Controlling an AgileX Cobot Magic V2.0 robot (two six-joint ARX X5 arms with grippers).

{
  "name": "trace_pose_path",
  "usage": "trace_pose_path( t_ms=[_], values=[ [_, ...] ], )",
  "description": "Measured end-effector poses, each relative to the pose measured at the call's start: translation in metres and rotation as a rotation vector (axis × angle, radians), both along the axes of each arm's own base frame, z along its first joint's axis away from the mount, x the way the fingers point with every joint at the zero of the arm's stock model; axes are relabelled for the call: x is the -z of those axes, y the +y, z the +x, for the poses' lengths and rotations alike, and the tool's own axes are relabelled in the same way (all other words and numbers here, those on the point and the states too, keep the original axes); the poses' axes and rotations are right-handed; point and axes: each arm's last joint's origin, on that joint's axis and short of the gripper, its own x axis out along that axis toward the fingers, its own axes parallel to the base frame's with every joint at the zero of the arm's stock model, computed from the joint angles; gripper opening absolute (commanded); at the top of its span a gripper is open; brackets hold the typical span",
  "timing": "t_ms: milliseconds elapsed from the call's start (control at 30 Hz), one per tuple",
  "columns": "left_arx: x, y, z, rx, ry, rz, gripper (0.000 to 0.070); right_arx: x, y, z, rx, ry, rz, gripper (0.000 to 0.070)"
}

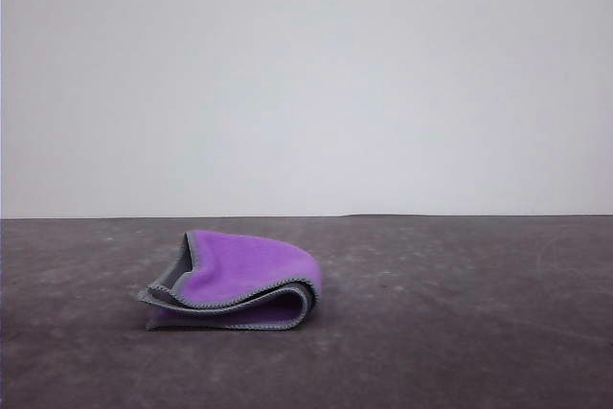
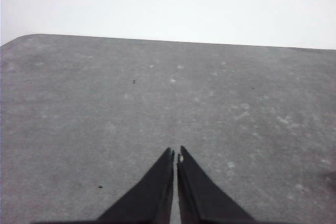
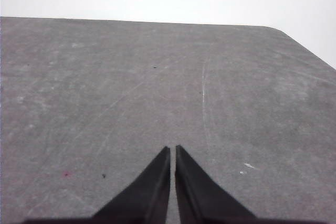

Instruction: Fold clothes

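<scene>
Nearest the wrist cameras, the left gripper (image 2: 175,156) and the right gripper (image 3: 172,149) are both clenched on nothing, above bare grey table (image 3: 105,87). Farther off in the front view, the purple cloth (image 1: 235,282) lies left of centre, loosely folded, layers gaping at its left side. Judging by that, pressing the bulging fold flat with edges aligned would finish it well.

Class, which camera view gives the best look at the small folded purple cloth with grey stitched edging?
The front view. There the small folded purple cloth with grey stitched edging lies whole on the dark grey tabletop, its layers visible. In the wrist views, the shut left gripper and shut right gripper hang over bare tabletop.
</scene>
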Motion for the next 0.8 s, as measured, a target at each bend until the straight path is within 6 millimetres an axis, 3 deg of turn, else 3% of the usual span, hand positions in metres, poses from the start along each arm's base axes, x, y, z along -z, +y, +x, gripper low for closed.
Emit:
trace_pose_path(
  t_ms=[800],
  values=[
    [0.0,0.0,0.0,0.0,0.0,0.0,0.0,0.0,0.0,0.0,0.001,-0.001,0.006,0.0015]
  ],
)
